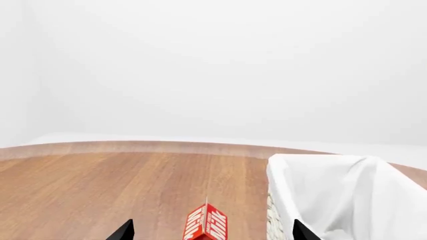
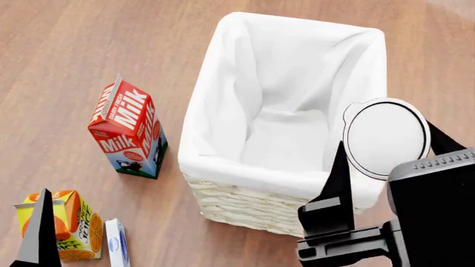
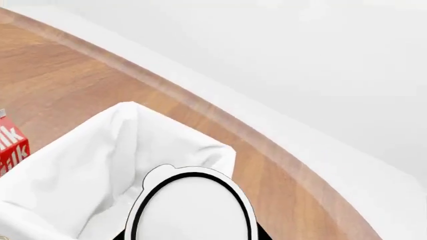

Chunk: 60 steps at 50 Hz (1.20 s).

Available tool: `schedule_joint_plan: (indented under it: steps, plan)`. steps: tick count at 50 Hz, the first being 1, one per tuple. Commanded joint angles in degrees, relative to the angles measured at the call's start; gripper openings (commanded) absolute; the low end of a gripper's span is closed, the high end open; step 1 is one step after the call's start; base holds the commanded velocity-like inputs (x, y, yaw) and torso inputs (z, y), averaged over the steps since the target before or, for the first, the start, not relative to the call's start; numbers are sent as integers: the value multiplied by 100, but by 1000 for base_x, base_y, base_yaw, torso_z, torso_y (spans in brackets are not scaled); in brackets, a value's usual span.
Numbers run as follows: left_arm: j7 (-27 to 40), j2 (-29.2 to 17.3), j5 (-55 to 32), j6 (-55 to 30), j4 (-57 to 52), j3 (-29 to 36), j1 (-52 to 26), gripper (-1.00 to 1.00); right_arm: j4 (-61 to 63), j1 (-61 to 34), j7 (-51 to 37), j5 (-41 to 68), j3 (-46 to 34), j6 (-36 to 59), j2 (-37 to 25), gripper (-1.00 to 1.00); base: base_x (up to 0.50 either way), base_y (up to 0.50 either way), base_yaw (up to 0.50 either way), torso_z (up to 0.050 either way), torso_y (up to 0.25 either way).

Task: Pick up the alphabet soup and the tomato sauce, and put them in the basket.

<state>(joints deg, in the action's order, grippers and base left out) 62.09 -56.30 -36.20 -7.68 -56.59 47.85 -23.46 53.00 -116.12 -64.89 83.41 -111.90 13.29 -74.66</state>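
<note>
Jaws of the right gripper (image 2: pixel 386 183) hold a silvery-lidded can (image 2: pixel 386 137), label hidden.
It hangs over the cream-white wicker basket's (image 2: pixel 252 208) near rim; left gripper (image 1: pixel 212 231) apparently open, empty.

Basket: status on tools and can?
Right tool shut on a can, label hidden, over basket rim. Left tool open, empty. Basket interior clear.

Basket (image 2: pixel 245 208): cream-white woven wicker, plain white cloth liner (image 2: pixel 290 83) over the rim; floor (image 2: pixel 67 50) warm brown wood grain. Milk carton (image 2: pixel 128 130): red with white lettering, pale blue lower panel with a black-and-white cow; juice carton (image 2: pixel 74 222): yellow-orange with orange slices. Held can (image 2: pixel 386 136): silvery-white lid ringed in black; grippers black.
</note>
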Motion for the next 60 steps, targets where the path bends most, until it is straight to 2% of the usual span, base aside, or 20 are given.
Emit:
schedule_joint_plan:
  steps: [1, 10, 16, 36, 48, 60]
  plan:
    - [4, -12, 3, 33, 29, 21, -6, 100, -431, -822, 395, 679, 536, 543, 294, -100, 0, 0, 0, 0, 0]
    - [20, -28, -24, 44, 29, 30, -14, 100, -964, -1143, 868, 1101, 690, 1026, 654, -100, 0, 0, 0, 0, 1]
    - [-29, 5, 23, 89, 91, 66, -4, 100, -1504, -1357, 1518, 1468, 852, 1332, 954, -100, 0, 0, 0, 0, 0]
    - [-71, 85, 12, 50, 176, 136, -51, 100, -3340, -1695, 3070, 1806, 1204, 3045, 2175, -100, 0, 0, 0, 0, 0]
    - [-118, 117, 4, 75, 247, 156, -65, 100, -4799, -1716, 4468, 994, 1210, 3858, 3235, -100, 0, 0, 0, 1, 1]
    - [-124, 80, -43, 132, 250, 119, -82, 100, -5989, -1527, 5091, 692, 1166, 4211, 4021, -100, 0, 0, 0, 0, 1]
